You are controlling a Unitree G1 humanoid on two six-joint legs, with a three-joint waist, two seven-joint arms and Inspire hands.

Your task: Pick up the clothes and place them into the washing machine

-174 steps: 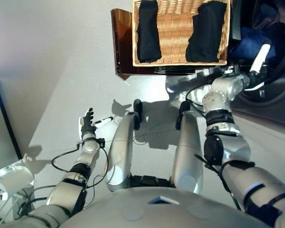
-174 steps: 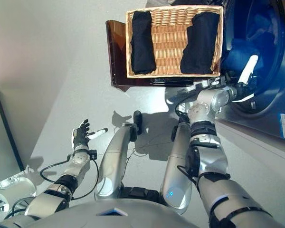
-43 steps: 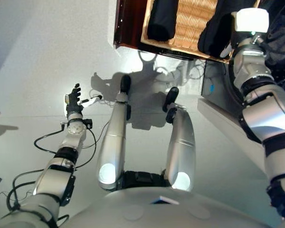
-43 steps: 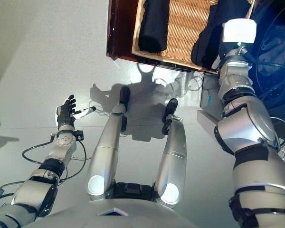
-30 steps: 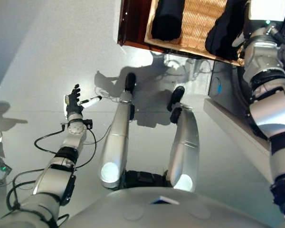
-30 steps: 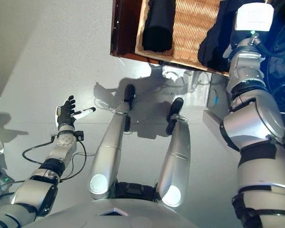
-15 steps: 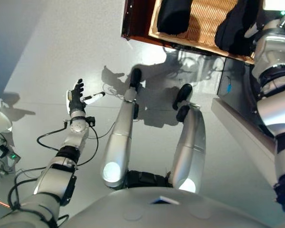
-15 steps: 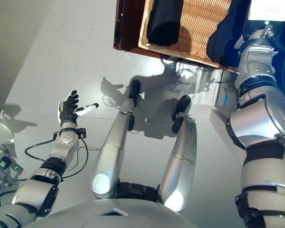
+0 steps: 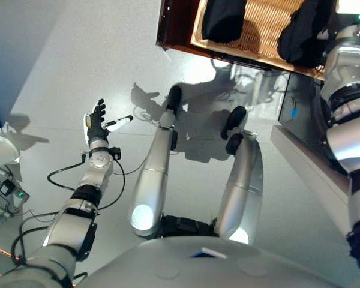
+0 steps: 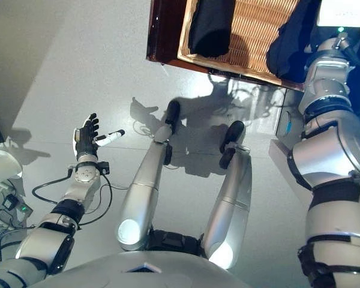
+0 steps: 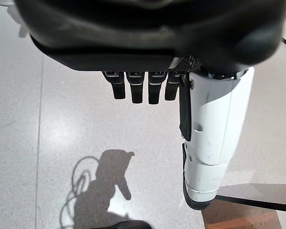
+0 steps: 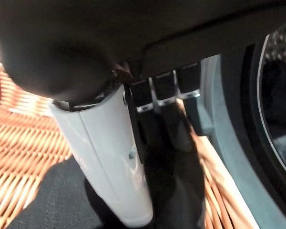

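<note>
My left hand [image 9: 96,123] hangs over the bare floor [image 9: 60,78] at the left of the frame, fingers straight and spread, holding nothing. At the top edge, the wicker basket [image 10: 252,30] sits on a dark wooden stand [image 10: 165,33]. In it lie two folded dark clothes: one [image 10: 211,27] on the left, the other [image 10: 288,39] on the right, each with its long axis running up the frame. Since half a second ago the whole view has shifted slightly. My right hand [image 12: 133,157] is down on the right garment, thumb and fingers pressed into the cloth; I cannot tell whether they have closed on it. The washing machine [image 12: 276,119] stands just beside it, right.
</note>
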